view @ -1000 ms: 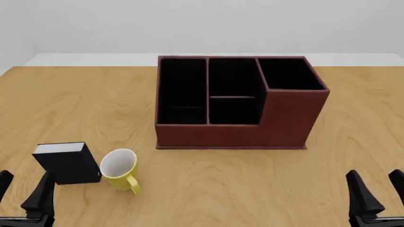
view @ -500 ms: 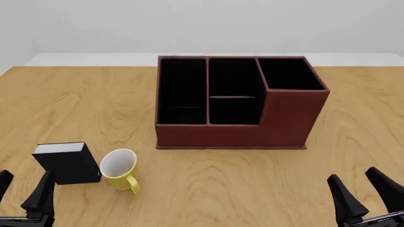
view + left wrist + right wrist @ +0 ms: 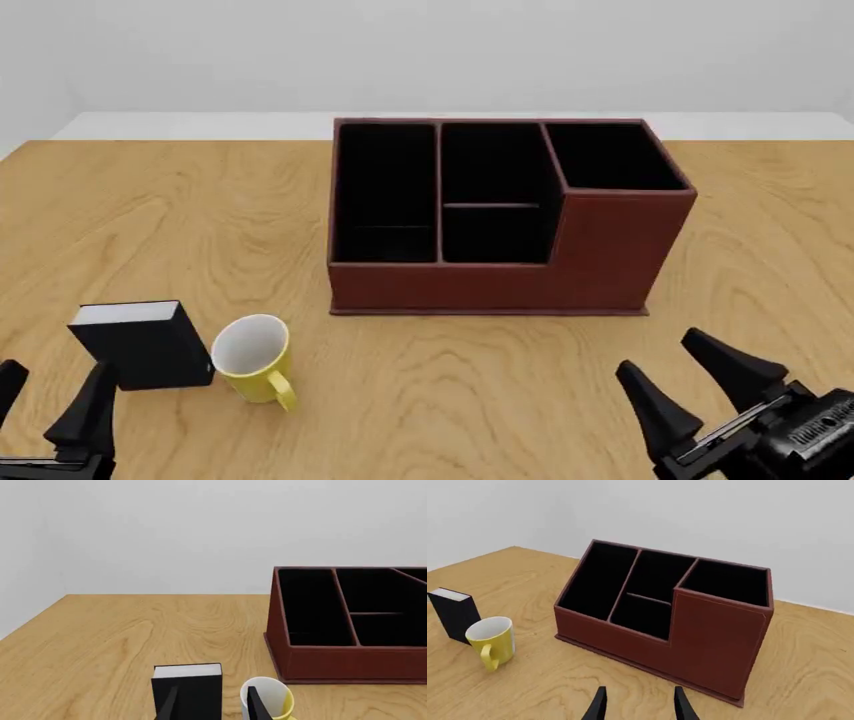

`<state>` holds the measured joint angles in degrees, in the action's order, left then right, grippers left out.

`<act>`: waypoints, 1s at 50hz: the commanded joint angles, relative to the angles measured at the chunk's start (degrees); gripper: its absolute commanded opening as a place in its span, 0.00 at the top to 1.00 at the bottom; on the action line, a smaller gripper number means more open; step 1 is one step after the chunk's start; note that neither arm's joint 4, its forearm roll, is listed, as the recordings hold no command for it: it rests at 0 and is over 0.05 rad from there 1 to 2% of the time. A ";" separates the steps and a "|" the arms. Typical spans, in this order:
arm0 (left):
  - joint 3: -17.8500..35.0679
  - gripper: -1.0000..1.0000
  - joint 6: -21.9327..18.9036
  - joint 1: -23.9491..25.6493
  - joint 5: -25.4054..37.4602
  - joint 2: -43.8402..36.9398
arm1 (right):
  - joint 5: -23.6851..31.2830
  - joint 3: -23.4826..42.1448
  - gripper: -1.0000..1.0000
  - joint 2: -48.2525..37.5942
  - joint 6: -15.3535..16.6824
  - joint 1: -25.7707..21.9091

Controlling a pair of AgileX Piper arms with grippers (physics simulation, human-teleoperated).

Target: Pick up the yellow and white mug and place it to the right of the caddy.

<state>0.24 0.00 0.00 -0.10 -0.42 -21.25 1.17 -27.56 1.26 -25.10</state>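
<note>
The yellow and white mug (image 3: 254, 358) stands upright near the table's front left, its handle turned toward the front edge. It also shows in the left wrist view (image 3: 270, 700) and the right wrist view (image 3: 492, 641). The reddish-brown caddy (image 3: 494, 290) sits mid-table, its taller section on the right. At the front left corner, my left gripper (image 3: 47, 400) is open and empty, a short way left of the mug. My right gripper (image 3: 663, 358) is open at the front right, angled leftward, with nothing between its fingers (image 3: 602, 702).
A small black book (image 3: 140, 345) stands just left of the mug, nearly touching it, and lies straight ahead of the left fingers (image 3: 168, 707). Bare wooden table (image 3: 761, 270) lies to the right of the caddy. A white wall rises behind the table's far edge.
My right gripper has moved left along the front edge and rotated to angle leftward. The left gripper, mug, book and caddy have not moved.
</note>
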 commanded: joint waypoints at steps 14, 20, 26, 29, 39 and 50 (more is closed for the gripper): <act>0.00 0.00 0.00 0.00 0.00 0.00 | -11.62 2.03 0.00 -12.63 2.73 -7.40; 0.00 0.00 0.00 0.00 0.00 0.00 | -14.84 3.71 0.00 -18.75 2.92 -10.85; 0.00 0.00 0.00 0.00 0.00 0.00 | -19.20 4.50 0.00 -24.08 3.03 -12.28; 0.00 0.00 0.00 0.00 0.00 0.00 | -20.72 5.03 0.00 -26.34 2.93 -13.00; 0.00 0.00 0.00 0.00 0.00 0.00 | -25.53 5.80 0.00 -32.61 1.87 -14.53; 0.00 0.00 0.00 0.00 0.00 0.00 | -30.27 6.98 0.00 -38.38 1.02 -16.19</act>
<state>0.24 0.00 0.00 -0.10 -0.42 -46.94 7.23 -60.36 2.98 -39.83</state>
